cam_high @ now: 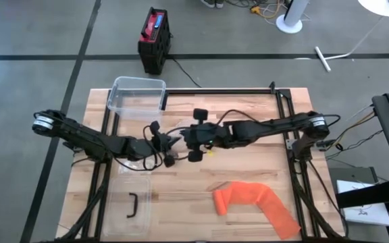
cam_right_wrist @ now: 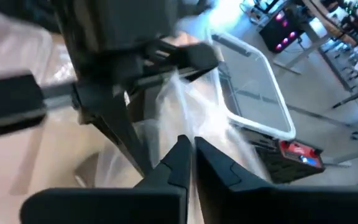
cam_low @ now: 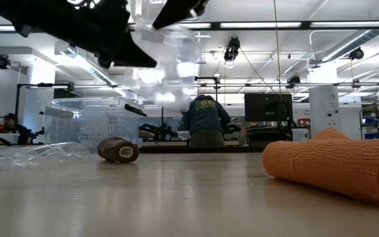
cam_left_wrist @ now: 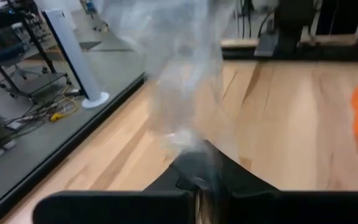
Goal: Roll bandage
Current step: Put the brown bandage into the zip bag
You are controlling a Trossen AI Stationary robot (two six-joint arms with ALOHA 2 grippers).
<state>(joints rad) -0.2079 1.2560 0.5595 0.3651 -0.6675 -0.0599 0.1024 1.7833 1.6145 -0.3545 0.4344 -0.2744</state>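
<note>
Two of my grippers meet at the middle of the high view: my left gripper (cam_high: 159, 140) coming in from the left, my right gripper (cam_high: 193, 137) from the right, both above the wooden table (cam_high: 262, 121). Between them is a clear plastic bag (cam_high: 174, 138), hard to make out from above. The orange bandage (cam_high: 255, 202) lies thick and rounded at the lower right, well apart from both grippers; a clear bin (cam_high: 138, 98) sits at upper centre-left.

In the low view, the bag (cam_low: 170, 59) hangs in the upper centre, off the table. A small dark roll (cam_low: 118, 150) lies on the table left of centre, and the bandage (cam_low: 334, 164) fills the right.

In my left wrist view, my fingers are pressed together at the bottom centre, pinching the bag (cam_left_wrist: 179, 74), which billows upward.

In my right wrist view, my fingers are closed on the film (cam_right_wrist: 185, 112) at centre, just beside my left gripper.

What I judge could go wrong: the film is thin and slick, so pulling the grippers apart could tear it or slip it from one pinch. With both busy here, the bandage itself is not yet touched.
</note>
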